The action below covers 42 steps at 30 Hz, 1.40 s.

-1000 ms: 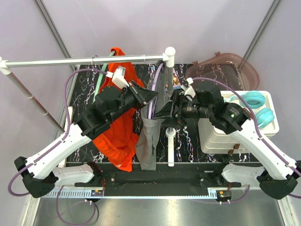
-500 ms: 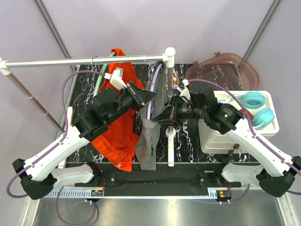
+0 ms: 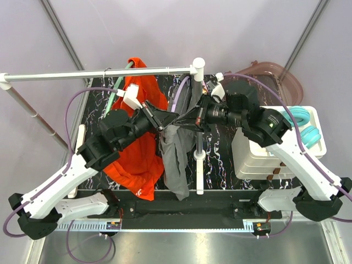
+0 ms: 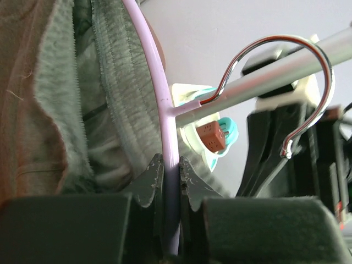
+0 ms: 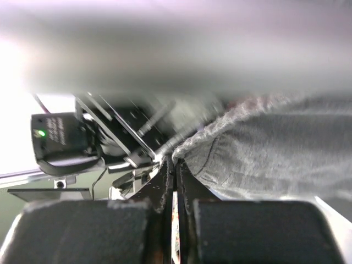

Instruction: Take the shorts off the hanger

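Note:
Grey shorts (image 3: 176, 165) hang on a lilac hanger (image 4: 159, 93) whose chrome hook (image 4: 308, 49) is off the metal rail (image 3: 99, 73). My left gripper (image 3: 164, 117) (image 4: 171, 165) is shut on the hanger's lilac arm, to one side of the hook. From the other side my right gripper (image 3: 190, 120) (image 5: 175, 162) is shut, its tips pinching the edge of the grey shorts (image 5: 275, 159) at the waistband. Orange-red shorts (image 3: 135, 159) hang left of the grey pair on a green hanger (image 3: 115, 99), touched by neither gripper.
The rail ends at a white upright post (image 3: 198, 63) just behind both grippers. Stacked white trays (image 3: 256, 157), teal headphones (image 3: 300, 116) and a brown translucent lid (image 3: 275, 77) lie to the right. A dark marbled mat (image 3: 93, 110) covers the table under the clothes.
My right gripper went from open to shut at the grey waistband and moved up and left. The grey shorts now bunch toward it and hang lower. The left gripper kept its grip.

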### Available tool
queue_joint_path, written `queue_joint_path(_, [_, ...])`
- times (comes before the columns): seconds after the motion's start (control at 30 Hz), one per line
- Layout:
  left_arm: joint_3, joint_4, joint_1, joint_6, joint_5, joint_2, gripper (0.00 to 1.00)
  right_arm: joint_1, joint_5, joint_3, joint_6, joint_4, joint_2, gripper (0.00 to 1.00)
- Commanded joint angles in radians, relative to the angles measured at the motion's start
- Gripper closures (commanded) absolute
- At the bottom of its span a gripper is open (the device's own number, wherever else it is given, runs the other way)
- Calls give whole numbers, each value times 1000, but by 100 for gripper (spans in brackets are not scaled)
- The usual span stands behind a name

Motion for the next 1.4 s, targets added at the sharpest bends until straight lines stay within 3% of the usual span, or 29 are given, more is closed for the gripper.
queue_joint_path(0.0, [-10,68,-2,28,40,-62,100,1,87,140,-60,-25,46,100])
queue_joint_path(0.1, [4,47,-2,33,37,-76,100,1,89,120,-81,-59,28,67])
queue_joint_path(0.17, [17,36,-2,39,46,-73,100,1,96,104,-123,-95,5,51])
queue_joint_path(0.27, [47,15,-1,49,63,-62,100,1,199,82,-193,-206,-70,43])
queue_joint_path(0.4, [66,1,-1,57,66,-46,100,-2,419,102,-259,-412,-145,43])
queue_joint_path(0.5, [94,-21,3,72,92,-34,100,-46,491,129,-304,-532,-138,44])
queue_joint_path(0.63, [131,-54,7,85,103,-28,100,-347,356,149,-425,-593,-84,44])
queue_joint_path(0.83, [154,-100,9,83,130,-10,100,-514,221,336,-592,-542,106,32])
queue_joint_path(1.03, [171,-99,9,68,158,4,100,-555,49,603,-687,-415,368,18])
queue_joint_path(1.13, [183,-96,10,68,155,12,100,-557,-79,706,-732,-402,459,18])
queue_joint_path(1.23, [212,-94,16,75,165,30,100,-555,-227,734,-746,-383,554,18])
queue_joint_path(1.37, [238,-90,19,80,191,53,100,-555,-342,653,-769,-327,554,24])
